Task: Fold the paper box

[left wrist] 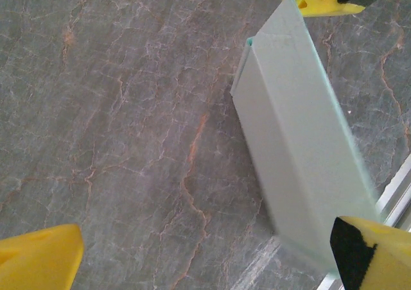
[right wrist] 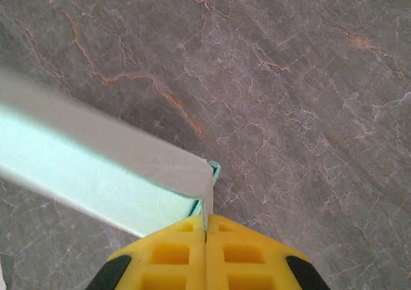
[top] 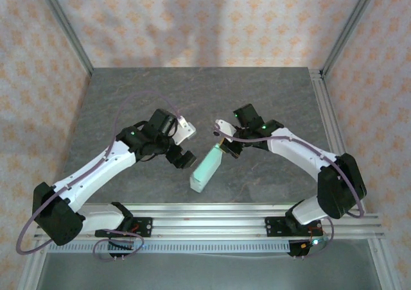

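- The table [top: 192, 91] has a dark grey, stone-look top crossed by fine pale and rust-coloured veins.
- Slotted aluminium rails [top: 212, 222] run side to side along the table's near edge.
- Another aluminium rail [top: 326, 117] lies along the table's right edge.
- Walls [top: 192, 20] papered in pale cream with orange flower motifs stand behind the table's far edge and at both its sides.
- A grey metal post [top: 65, 27] rises from the table's far left corner, and a second post [top: 350, 24] from its far right corner.

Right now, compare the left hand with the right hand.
The right hand is shut, pinching a corner of the box; the left hand is wide open, gripping nothing. The right hand is at the box's end, the left hand alongside it. Both have yellow fingers.
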### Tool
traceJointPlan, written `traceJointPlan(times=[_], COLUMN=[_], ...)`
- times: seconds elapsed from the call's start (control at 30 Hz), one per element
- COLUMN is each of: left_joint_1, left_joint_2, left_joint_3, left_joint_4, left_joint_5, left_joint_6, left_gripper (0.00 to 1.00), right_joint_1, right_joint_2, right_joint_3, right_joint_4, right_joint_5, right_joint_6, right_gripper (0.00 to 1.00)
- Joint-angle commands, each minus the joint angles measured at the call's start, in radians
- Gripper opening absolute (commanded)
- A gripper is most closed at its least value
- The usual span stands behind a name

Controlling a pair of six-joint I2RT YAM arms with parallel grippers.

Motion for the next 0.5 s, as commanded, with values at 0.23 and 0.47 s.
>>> traceJointPlan(times=[0.23, 0.47], left_joint_1=[0.004, 0.004], left_joint_2=[-0.08, -0.177], left_joint_3=[-0.032, -0.073], left_joint_4=[0.106, 0.217], left_joint_5=[-0.147, -0.273], left_joint_6=[-0.199, -0.393], left_gripper=[1.0, 1.0], right_joint_1=[0.024, 0.024], right_joint_2=[-0.027, -0.066], right_joint_3=[0.023, -0.017], right_joint_4=[0.032, 0.151], right_joint_5=[0.112, 0.316], right_joint_6=[0.093, 0.239], right_gripper=[0.0, 0.0])
